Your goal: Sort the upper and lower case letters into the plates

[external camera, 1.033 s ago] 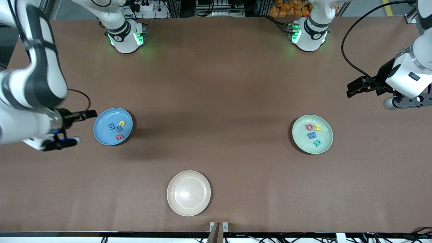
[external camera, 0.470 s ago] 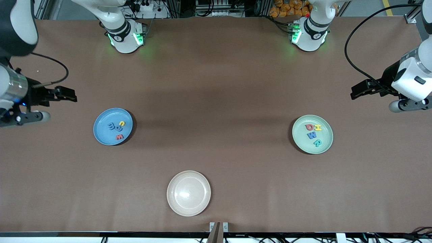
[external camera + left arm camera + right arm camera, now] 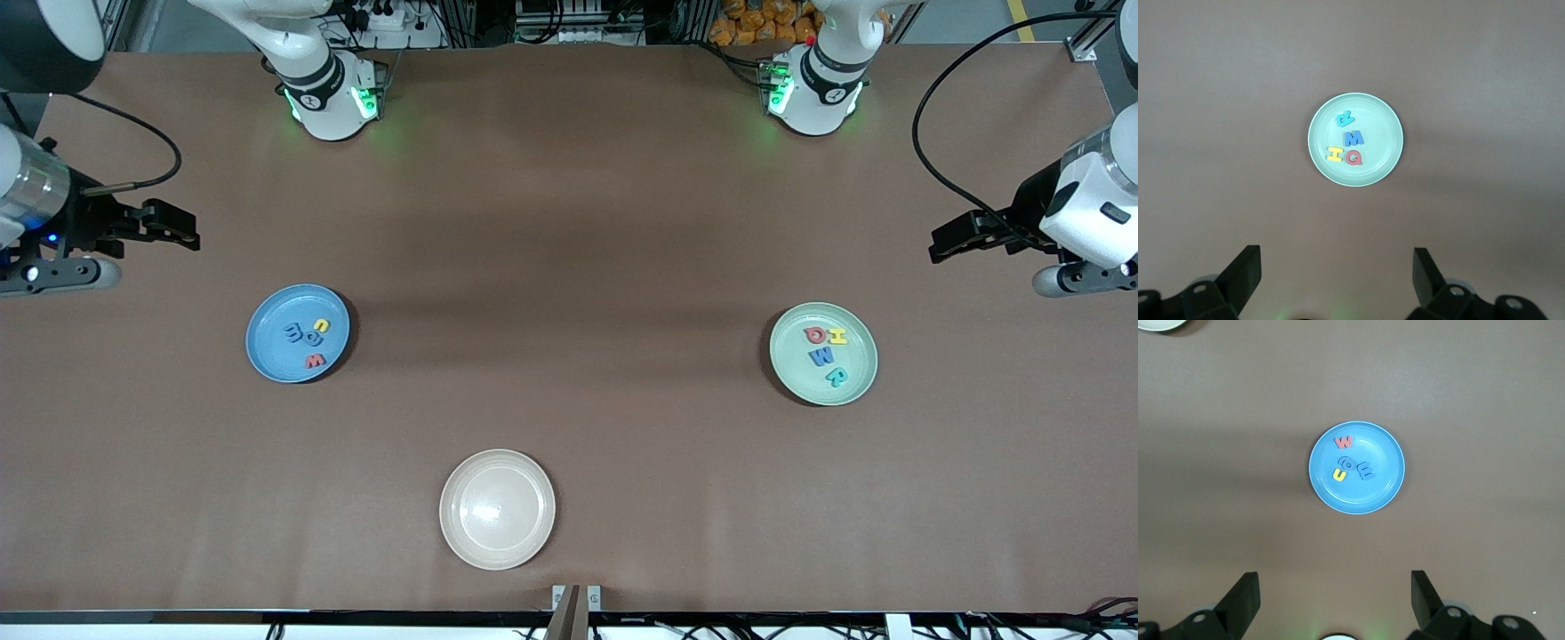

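Three plates sit on the brown table (image 3: 569, 222). Nearest the front edge, about midway along it, the cream plate (image 3: 497, 508) lies bare. Farther back, toward the right arm's end, the light blue plate (image 3: 298, 333) holds four letters: a red w (image 3: 315, 361), two blue letters (image 3: 302, 334) and a yellow u (image 3: 322, 325). Level with it, toward the left arm's end, the mint green plate (image 3: 823, 354) holds a red Q (image 3: 813, 335), yellow H (image 3: 837, 336), blue M (image 3: 821, 356) and teal letter (image 3: 836, 377). The right gripper (image 3: 173, 231) hangs over the table's end edge, fingers spread wide, empty. The left gripper (image 3: 956, 240) hangs likewise at its end, fingers wide apart, holding nothing.
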Motion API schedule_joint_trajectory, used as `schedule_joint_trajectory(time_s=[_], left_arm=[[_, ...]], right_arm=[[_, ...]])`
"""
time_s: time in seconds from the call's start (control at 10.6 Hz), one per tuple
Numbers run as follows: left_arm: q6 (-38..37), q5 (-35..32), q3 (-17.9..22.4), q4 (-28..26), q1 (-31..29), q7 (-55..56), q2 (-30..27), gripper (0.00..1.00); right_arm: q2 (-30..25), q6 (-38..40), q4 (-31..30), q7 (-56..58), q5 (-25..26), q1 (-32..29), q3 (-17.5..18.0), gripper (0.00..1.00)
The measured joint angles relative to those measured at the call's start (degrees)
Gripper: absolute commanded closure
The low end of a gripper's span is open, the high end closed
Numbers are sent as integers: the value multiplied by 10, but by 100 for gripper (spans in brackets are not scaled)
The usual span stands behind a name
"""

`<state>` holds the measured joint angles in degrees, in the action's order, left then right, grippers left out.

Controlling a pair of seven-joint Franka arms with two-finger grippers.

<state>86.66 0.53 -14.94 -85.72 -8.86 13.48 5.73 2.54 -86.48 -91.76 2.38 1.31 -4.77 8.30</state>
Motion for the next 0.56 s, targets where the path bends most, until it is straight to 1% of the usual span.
schedule_joint_trajectory(time_s=[0.09,0.19,0.38,0.56], left_arm=[[0,0,0,0,0,0,0,0],[1,0,0,0,-1,0,0,0],[2,0,0,0,-1,0,0,0],[4,0,0,0,-2,0,0,0]], right_arm=[[-24,-22,-35,-1,-1,5,-3,0],[-46,-41,-66,-5,-5,18,-15,0],[-73,-55,-97,-7,-15,53,-53,0],[-76,-62,-98,-7,-21,98,-114,0]])
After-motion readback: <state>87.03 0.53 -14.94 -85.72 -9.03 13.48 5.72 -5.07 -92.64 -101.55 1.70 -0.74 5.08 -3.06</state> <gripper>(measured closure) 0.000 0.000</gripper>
